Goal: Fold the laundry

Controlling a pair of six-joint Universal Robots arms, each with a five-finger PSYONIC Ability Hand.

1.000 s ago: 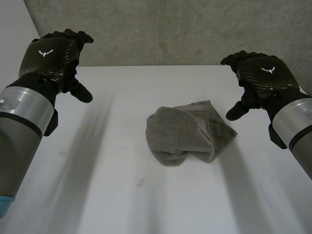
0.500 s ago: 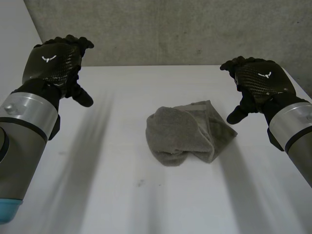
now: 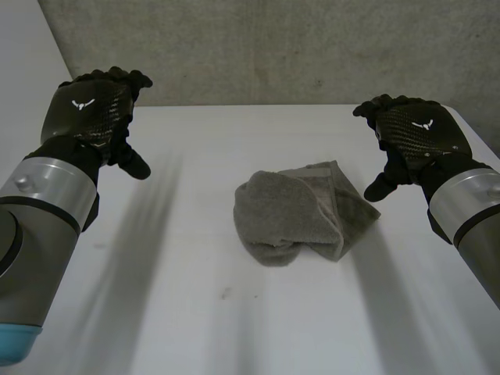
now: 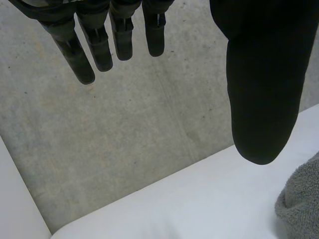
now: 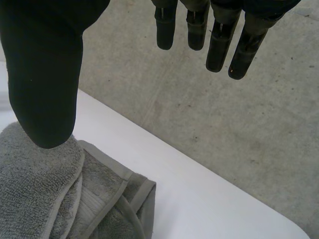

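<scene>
Head view: rumpled towel (image 3: 301,211) on table (image 3: 195,258)

The left hand (image 3: 84,109) is held up at the end of the left arm (image 3: 43,211), its back turned upward. Its fingers (image 4: 102,50) stretch forward side by side, and the thumb (image 4: 259,84) sits well apart from them. The right hand (image 3: 418,134) mirrors it on the right arm (image 3: 469,207), back upward, fingers (image 5: 217,45) straight and slightly spread, thumb (image 5: 45,74) splayed toward the other hand. The two hands are about level and well apart, palms angled down and forward.
</scene>
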